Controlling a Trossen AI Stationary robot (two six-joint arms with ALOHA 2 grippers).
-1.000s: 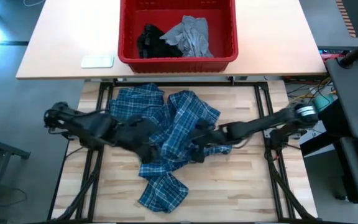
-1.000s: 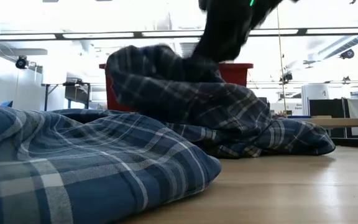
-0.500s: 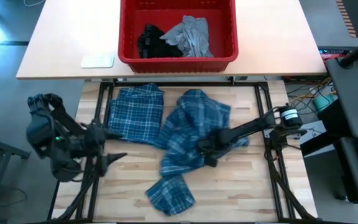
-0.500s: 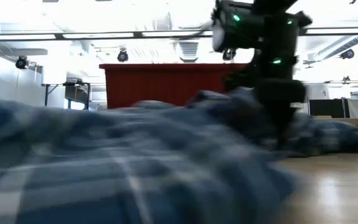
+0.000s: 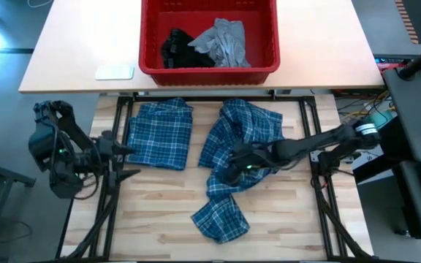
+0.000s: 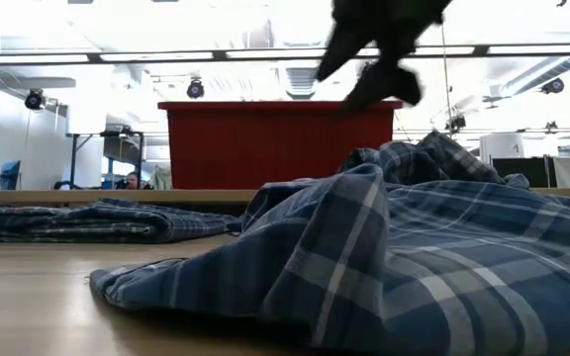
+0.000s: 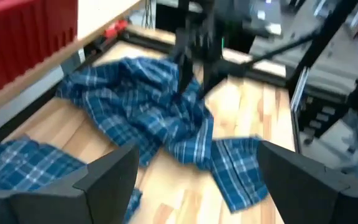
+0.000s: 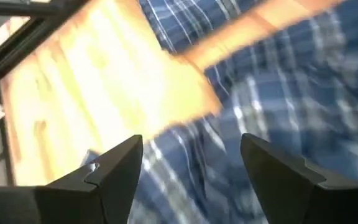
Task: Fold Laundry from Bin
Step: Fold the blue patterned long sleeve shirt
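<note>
While both grippers' fingers stand apart, the right gripper [image 5: 232, 172] should pinch the plaid shirt [image 5: 243, 150] at an edge and spread it across the tabletop [image 5: 159, 212].

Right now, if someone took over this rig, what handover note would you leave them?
Left pincer: open, empty, off the table's left edge.
Right pincer: open, above the crumpled plaid shirt at mid-table.
One plaid portion lies flat on the table's left part, apart from the crumpled heap.
Red bin at the back holds the grey T-shirt and black garment.
Done: plaid shirt out of the bin.
Left: spread and fold it, then both others.
</note>
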